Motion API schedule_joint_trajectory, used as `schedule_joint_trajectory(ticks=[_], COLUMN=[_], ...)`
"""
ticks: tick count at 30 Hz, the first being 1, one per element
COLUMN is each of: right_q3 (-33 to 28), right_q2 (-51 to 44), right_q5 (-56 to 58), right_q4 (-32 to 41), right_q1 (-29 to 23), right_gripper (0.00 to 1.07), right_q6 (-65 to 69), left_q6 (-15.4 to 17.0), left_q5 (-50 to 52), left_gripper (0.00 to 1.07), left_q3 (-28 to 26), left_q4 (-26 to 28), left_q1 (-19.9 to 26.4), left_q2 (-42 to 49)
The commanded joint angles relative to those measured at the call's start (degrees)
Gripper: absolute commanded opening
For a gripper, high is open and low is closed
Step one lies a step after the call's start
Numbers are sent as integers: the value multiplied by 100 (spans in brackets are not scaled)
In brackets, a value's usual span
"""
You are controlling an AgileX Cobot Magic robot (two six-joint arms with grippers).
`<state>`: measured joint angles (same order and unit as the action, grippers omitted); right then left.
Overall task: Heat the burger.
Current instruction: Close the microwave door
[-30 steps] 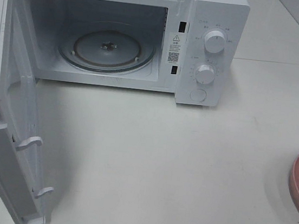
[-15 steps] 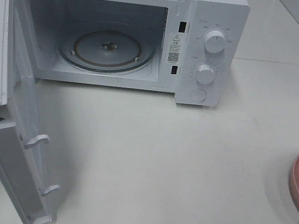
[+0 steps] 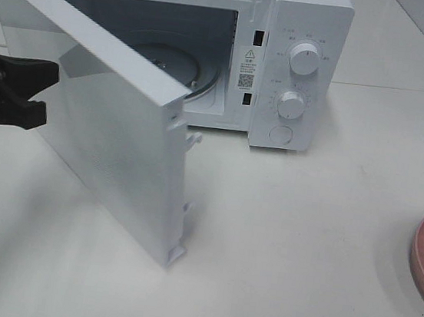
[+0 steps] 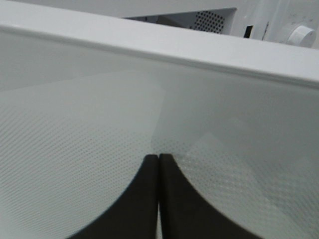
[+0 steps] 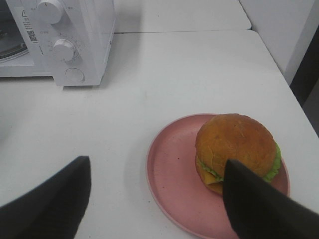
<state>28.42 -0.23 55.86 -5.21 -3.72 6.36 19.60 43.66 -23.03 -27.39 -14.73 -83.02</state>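
On the white table [image 3: 280, 236] stands a white microwave [image 3: 305, 31] with its door [image 3: 115, 131] swung partway across the opening, the free edge pointing out toward the front; behind that edge a slice of the glass turntable [image 3: 199, 76] shows inside the oven; two round knobs [image 3: 304, 60] and a round button sit in a column on the panel to the right of the opening. At the left edge of the high view the left gripper [image 3: 38, 95] hangs just beside the outer face of the door, black against the white; from the left wrist camera its two fingers [image 4: 172, 199] are pressed together with only a hairline between them, tips up against the dotted door panel, nothing pinched between them. Well off to the right, the burger [image 5: 235, 147] sits on a pink plate [image 5: 169, 174], toward the plate's far side from the microwave, golden-brown bun on top with green lettuce and yellow cheese showing at the rim; only the plate's edge reaches into the high view. Above the plate the right gripper [image 5: 157, 199] hovers with its fingers spread wide, one finger over bare table, the other overlapping the burger's near edge in view; it holds nothing.
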Motion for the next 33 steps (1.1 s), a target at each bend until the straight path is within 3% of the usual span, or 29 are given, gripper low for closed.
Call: schedule_joint_trajectory(ticks=[1,6,8,9,11,12,13,15,16,21,33], right_q3=[0,0,0,0,0,0,0,0,0,0,0], right_q2=[-149,-149,-149,-149,-149,-149,-149,-149,-149,-149,-149], right_q5=[-80,-80,-80,-80,-80,-80,-80,-80,-80,-80,-80], right_q4=[-6,-6,-6,-6,-6,-6,-6,-6,-6,-6,-6], right_q1=[29,29,29,29,29,29,29,29,29,29,29], right_gripper=[71,71,71,71,71,71,71,71,71,71,71], right_q6=[-57,-57,-57,-57,-57,-57,-57,-57,-57,-57,-57], left_q6=[-166,-584,-963,-963,-1409,-1409,-1656,-1765,-1919,-2108,-2120], left_q5=[80,97,97,97,97,97,97,97,97,97,97], left_gripper=[0,0,0,0,0,0,0,0,0,0,0], left_q3=[-166,-447,-607,-607,-779,-779,-900,-974,-1123,-1541,-2366], left_q4=[418,1226,1730,1730,2366,2366,2802,3025,3409,3701,3908], left_q1=[-195,-619,-877,-877,-1157,-1157,-1346,-1421,-1558,-1839,-2177], left_q2=[-178,-584,-756,-756,-928,-928,-1043,-1100,-1192,-1438,-2051])
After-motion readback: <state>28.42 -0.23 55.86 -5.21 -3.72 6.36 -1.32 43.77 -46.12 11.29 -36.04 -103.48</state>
